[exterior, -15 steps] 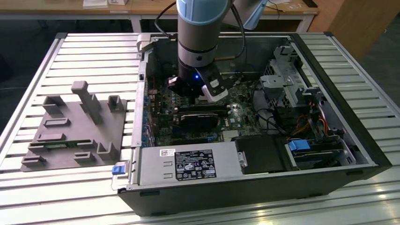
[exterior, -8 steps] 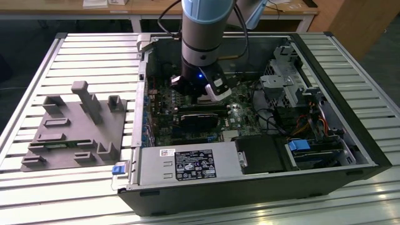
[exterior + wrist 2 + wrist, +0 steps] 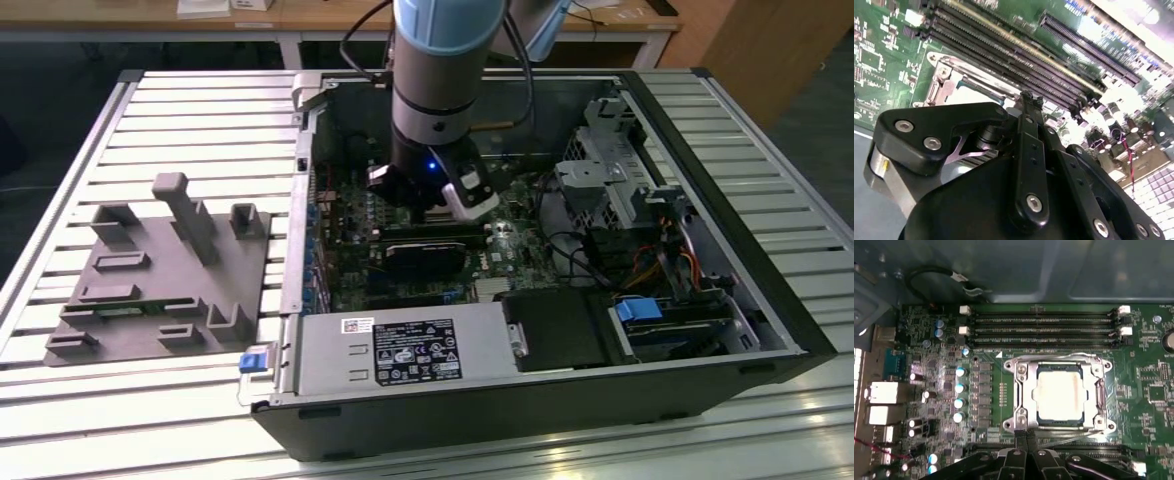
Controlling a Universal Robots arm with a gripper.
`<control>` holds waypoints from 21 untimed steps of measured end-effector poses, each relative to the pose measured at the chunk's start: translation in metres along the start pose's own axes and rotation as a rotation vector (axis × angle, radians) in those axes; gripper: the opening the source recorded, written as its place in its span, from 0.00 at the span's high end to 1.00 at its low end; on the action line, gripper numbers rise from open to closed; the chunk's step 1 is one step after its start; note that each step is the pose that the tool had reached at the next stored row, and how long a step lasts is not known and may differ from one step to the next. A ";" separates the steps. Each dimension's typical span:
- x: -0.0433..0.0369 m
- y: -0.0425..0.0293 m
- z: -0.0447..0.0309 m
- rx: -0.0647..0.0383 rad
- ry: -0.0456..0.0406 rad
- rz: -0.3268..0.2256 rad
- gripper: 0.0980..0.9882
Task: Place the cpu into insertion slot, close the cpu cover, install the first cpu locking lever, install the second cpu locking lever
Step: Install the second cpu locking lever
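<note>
cpu (image 3: 1060, 396) lid is dull pale metal, cpu cover (image 3: 1024, 395) shiny bare steel. Motherboard (image 3: 1149, 390) is glossy green, gripper (image 3: 1026, 452) matt black with bright screw heads, table (image 3: 187, 110) ribbed aluminium.

cpu (image 3: 1060, 396) seated in insertion slot (image 3: 1026, 374), cpu cover (image 3: 1059, 360) down, hand (image 3: 1026, 437) at its edge

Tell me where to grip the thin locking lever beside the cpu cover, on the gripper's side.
Take the locking lever on its bare stretch of rod, where it stands off the cpu cover, I'd judge. It is a thin wire lying slantwise along the cover's edge, so come from above, fingers set across the rod, one on each side.
</note>
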State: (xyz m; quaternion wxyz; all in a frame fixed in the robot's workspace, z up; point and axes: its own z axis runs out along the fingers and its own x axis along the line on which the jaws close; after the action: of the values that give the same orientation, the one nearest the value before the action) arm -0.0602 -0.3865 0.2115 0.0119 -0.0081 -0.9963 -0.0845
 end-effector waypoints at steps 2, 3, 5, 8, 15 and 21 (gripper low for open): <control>0.0000 -0.0023 -0.0004 -0.001 0.0000 0.000 0.98; -0.0001 -0.0031 -0.0005 -0.001 -0.0001 0.000 0.98; 0.0000 -0.0038 -0.0006 -0.003 0.0000 0.000 0.98; 0.0005 -0.0047 -0.0006 -0.018 0.0002 0.000 0.98; 0.0025 -0.0105 0.0021 -0.047 0.0008 -0.001 0.98; 0.0061 -0.0152 0.0038 -0.071 0.0013 -0.002 0.98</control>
State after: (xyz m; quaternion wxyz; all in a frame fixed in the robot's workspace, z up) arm -0.0667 -0.4007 0.2053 0.0122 -0.0077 -0.9927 -0.1200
